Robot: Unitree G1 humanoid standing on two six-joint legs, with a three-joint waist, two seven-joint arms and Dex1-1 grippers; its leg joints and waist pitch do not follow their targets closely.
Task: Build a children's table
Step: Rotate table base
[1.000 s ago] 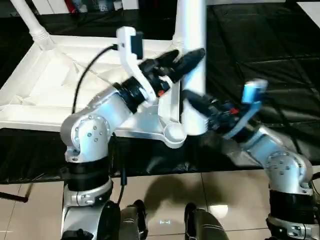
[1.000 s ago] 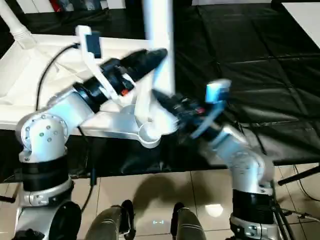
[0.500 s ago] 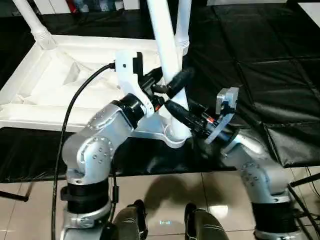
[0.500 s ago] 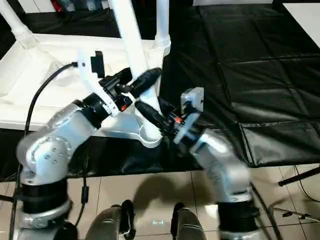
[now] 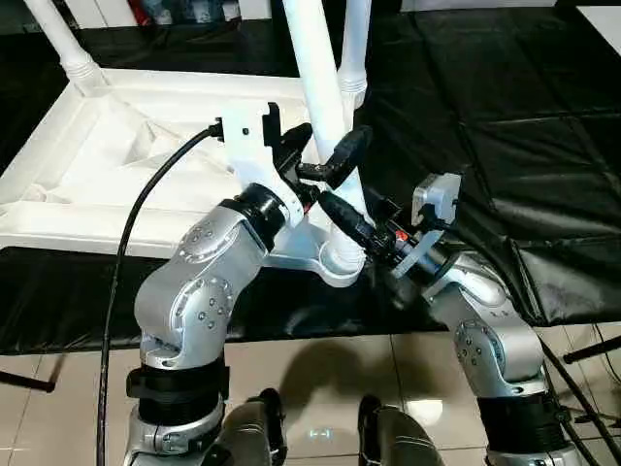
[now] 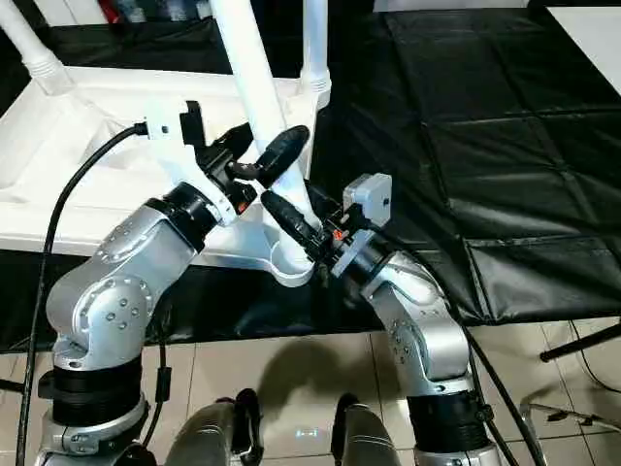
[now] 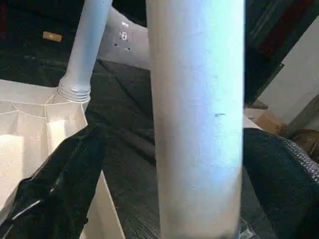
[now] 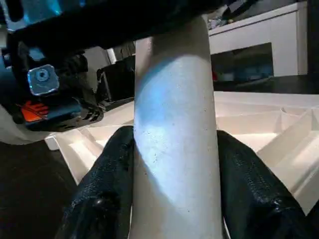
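Head view: the long tapered white plastic leg [image 5: 325, 126] leans in the near corner socket [image 5: 340, 260] of the upturned white table top [image 5: 116, 165] on the black counter [image 5: 505, 146]. The left tool [image 5: 325, 160] straddles it, spread wide.

Right wrist view: the right tool [image 8: 174, 199] is clamped on the leg's base, one finger [image 8: 107, 194] touching each side.

black-covered work table [image 5: 505, 116], upturned white children's table [image 5: 116, 146] lying on it
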